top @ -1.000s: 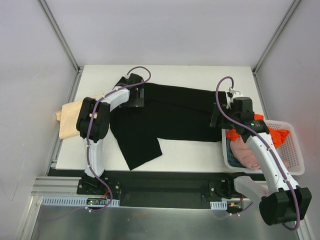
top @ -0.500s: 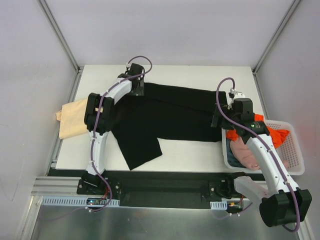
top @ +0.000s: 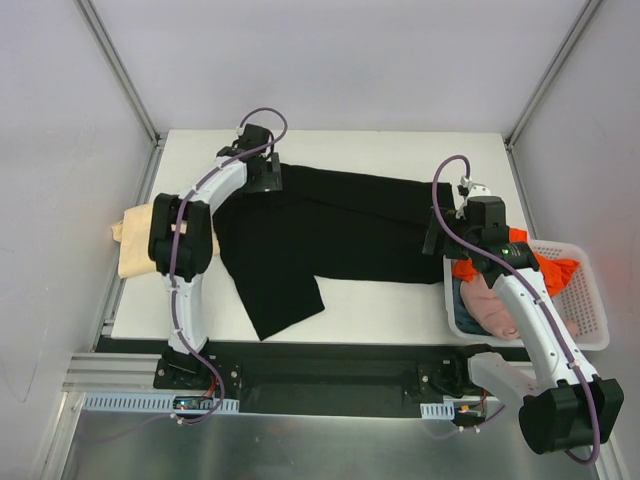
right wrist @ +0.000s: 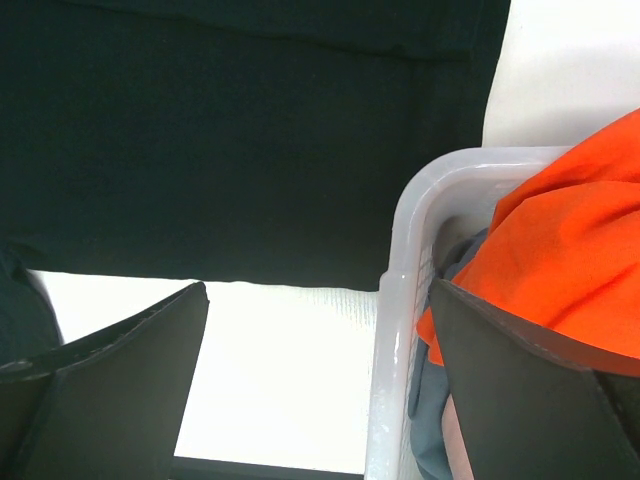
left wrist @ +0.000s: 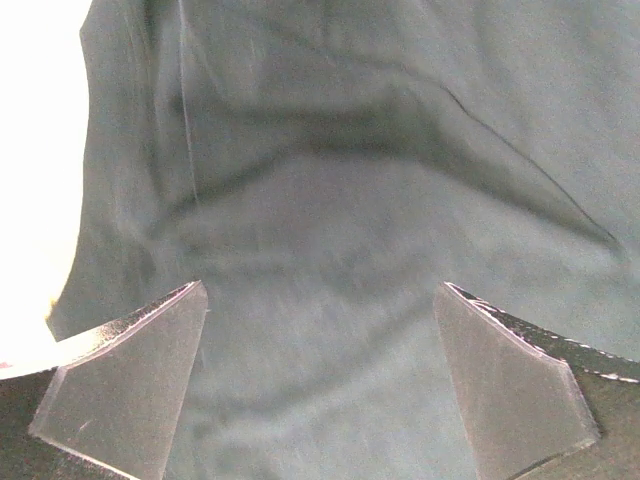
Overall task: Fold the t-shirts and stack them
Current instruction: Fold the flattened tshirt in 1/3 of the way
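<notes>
A large black t-shirt (top: pixel 330 235) lies spread across the white table, one part reaching toward the front left. My left gripper (top: pixel 262 178) is open just above its far left corner; the left wrist view shows dark cloth (left wrist: pixel 330 230) between the spread fingers (left wrist: pixel 130 385). My right gripper (top: pixel 437 232) is open over the shirt's right edge (right wrist: pixel 250 140) and the basket rim. A pale tan shirt (top: pixel 135 238) lies folded at the table's left edge. An orange shirt (top: pixel 545 268) and a pink one (top: pixel 490 305) sit in the basket.
The white mesh basket (top: pixel 590 330) stands at the table's right edge; its rim (right wrist: pixel 395 330) shows between my right fingers. Grey walls and metal frame posts enclose the table. A black rail runs along the near edge.
My left gripper has moved from the shirt's upper left area farther back and left to its far corner. The right arm and the shirt have stayed still.
</notes>
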You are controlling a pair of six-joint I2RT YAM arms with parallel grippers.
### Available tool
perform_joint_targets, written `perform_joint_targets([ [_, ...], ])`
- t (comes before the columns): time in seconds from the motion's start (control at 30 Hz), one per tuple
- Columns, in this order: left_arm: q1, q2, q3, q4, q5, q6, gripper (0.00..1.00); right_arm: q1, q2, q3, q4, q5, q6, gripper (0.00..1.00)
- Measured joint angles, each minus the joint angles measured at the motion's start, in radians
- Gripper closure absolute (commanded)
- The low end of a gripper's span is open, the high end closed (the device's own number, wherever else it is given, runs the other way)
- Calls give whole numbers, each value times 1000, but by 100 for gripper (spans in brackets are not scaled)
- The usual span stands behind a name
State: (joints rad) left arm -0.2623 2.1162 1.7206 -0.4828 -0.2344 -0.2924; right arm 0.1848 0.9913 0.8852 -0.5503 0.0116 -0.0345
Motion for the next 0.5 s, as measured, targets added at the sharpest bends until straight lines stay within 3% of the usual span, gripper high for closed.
perform_joint_targets([
  [0.2, -1, -159, -117, 10, 122, -93, 16, 0, 0, 0, 0, 0, 0, 4],
  [0.5, -1, -114, -143, 18, 172, -135, 32, 0, 0, 0, -1, 0, 0, 4],
])
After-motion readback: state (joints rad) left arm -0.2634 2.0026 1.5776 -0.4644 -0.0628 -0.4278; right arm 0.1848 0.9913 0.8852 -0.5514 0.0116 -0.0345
